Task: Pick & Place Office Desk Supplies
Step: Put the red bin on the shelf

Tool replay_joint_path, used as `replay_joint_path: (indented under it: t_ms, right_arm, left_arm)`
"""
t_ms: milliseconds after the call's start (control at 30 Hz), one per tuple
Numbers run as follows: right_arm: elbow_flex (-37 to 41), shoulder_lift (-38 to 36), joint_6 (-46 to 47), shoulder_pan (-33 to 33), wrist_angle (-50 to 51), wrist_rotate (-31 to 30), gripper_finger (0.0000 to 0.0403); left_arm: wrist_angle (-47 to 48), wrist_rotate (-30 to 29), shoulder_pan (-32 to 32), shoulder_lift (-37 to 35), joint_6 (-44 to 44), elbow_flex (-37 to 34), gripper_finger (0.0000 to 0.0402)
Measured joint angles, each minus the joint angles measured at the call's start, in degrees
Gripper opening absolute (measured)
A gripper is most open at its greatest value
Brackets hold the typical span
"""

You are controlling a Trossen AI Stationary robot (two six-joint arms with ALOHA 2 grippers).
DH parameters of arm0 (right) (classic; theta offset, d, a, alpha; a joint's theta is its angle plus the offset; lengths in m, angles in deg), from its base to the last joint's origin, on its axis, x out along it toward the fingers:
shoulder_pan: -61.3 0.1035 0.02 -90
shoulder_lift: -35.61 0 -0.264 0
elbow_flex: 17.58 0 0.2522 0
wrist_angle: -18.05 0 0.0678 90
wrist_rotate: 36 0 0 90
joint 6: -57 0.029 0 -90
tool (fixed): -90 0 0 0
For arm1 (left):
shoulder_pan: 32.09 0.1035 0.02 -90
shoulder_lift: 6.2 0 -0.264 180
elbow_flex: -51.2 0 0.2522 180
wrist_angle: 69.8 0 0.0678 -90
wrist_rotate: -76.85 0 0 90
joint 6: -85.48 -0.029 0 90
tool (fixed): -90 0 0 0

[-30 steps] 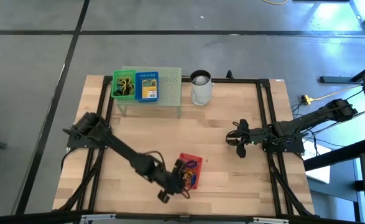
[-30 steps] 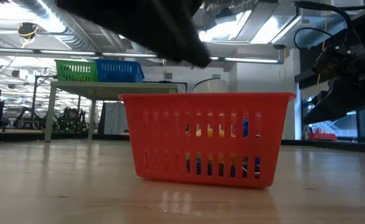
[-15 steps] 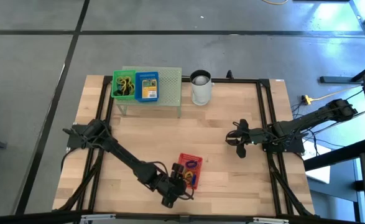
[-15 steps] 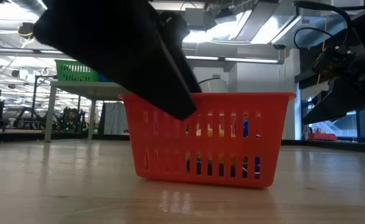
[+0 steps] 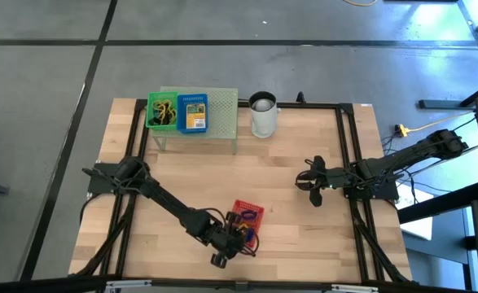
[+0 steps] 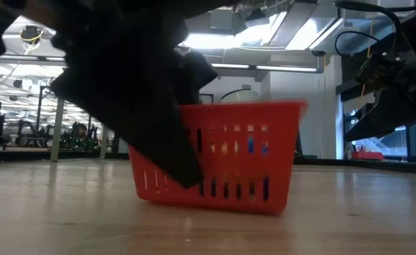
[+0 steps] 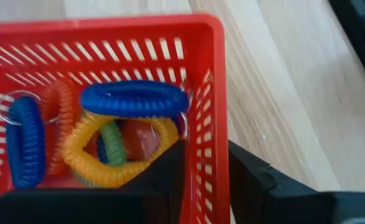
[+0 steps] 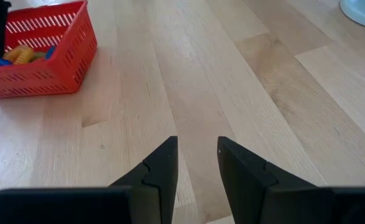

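A red slotted basket (image 5: 252, 215) (image 6: 243, 163) stands on the table's near middle. It holds coiled bands: blue (image 7: 132, 99), yellow (image 7: 86, 165), orange and green. My left gripper (image 5: 237, 238) (image 7: 206, 153) is at the basket's near-left side, closing on its wall. My right gripper (image 5: 313, 189) (image 8: 198, 147) hovers open over bare wood toward the table's right and touches nothing. It sees the basket (image 8: 39, 56) farther off. My left gripper straddles the red basket's side wall (image 7: 208, 124) close to a corner, one finger (image 7: 166, 177) inside the basket and one (image 7: 250, 180) outside. It comes slanting down from the table's near left. The basket stays upright and low; I cannot tell whether it is clear of the wood.
At the far left a pale green mesh stand (image 5: 224, 122) carries a green basket (image 5: 161, 112) and a blue basket (image 5: 193, 112). A white cup (image 5: 263, 115) stands beside it. A black frame (image 5: 348, 155) runs round the table. Bare wood lies between the arms.
My left gripper has come down beside the red basket and is closing on its wall. The basket has turned a little about its base and shifted slightly toward the table's left.
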Motion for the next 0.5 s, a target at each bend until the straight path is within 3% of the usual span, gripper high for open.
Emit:
replay_joint_path:
  t_ms: [267,500]
  right_arm:
    - [0.0,0.01,0.02,0.0,0.0,-0.01,0.0113]
    - [0.0,0.0,0.02,-0.02,-0.02,-0.03,0.0113]
  left_arm:
    - [-0.7,-0.56,0.06,-1.71,-9.21,0.07,0.0011]
    - [-1.33,-0.68,0.07,-3.06,-11.67,0.32,0.0005]
